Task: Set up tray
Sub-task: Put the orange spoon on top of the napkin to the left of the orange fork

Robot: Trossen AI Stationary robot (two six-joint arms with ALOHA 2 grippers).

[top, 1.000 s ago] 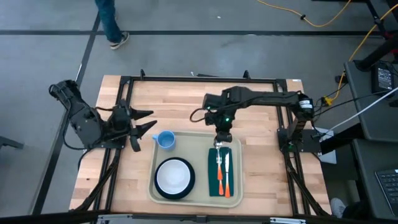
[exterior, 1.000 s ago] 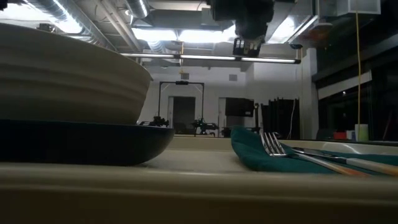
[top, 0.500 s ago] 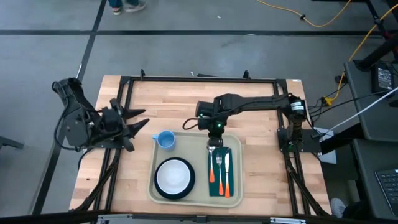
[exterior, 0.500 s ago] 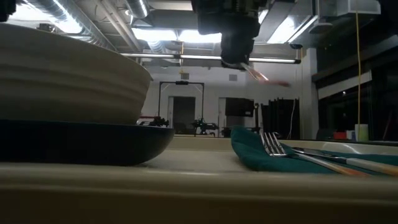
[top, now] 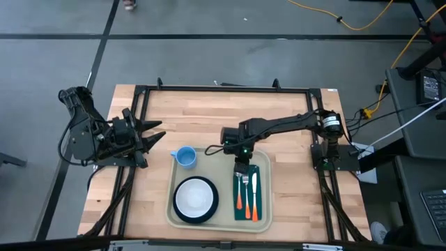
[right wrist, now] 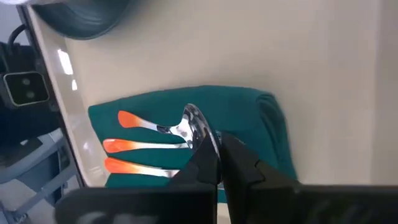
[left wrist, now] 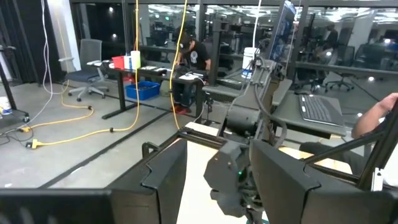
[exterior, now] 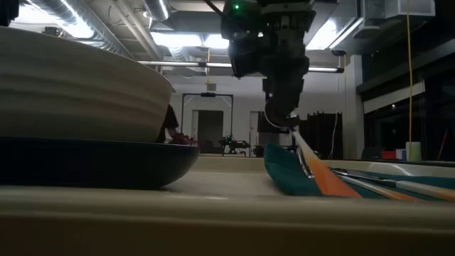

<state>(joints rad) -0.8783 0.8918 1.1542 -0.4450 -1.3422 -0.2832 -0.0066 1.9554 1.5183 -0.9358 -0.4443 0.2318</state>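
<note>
The beige tray (top: pixel 223 174) lies on the wooden table. It carries a blue cup (top: pixel 185 156), a white bowl (top: pixel 196 199) on a dark plate, and a dark green napkin (top: pixel 258 183) with an orange-handled fork (top: pixel 244 189) and knife (top: pixel 254 192). My right gripper (top: pixel 242 167) is over the napkin's far end, shut on an orange-handled spoon (right wrist: pixel 158 127). My left gripper (top: pixel 159 135) is open at the table's left side, level and well clear of the tray. My right gripper pinches the spoon's shiny bowl (right wrist: pixel 193 127) between its two fingertips (right wrist: pixel 205 158). It comes from above and slants down toward the near edge. The orange handle (exterior: pixel 323 174) slopes down from the fingers over the napkin (exterior: pixel 284 174). Whether its end touches the cloth I cannot tell.
A black frame (top: pixel 223 88) runs round the table's far and side edges. Bare wood lies between the tray and the far edge and to either side of the tray. A person sits at a desk (left wrist: pixel 193 59) in the room beyond the table.
My right gripper has come down with the spoon from well above the tray to just over the napkin's far end, tipping more steeply downward. The spoon's handle now hangs low over the napkin. My left gripper has drawn back slightly toward the table's left edge.
</note>
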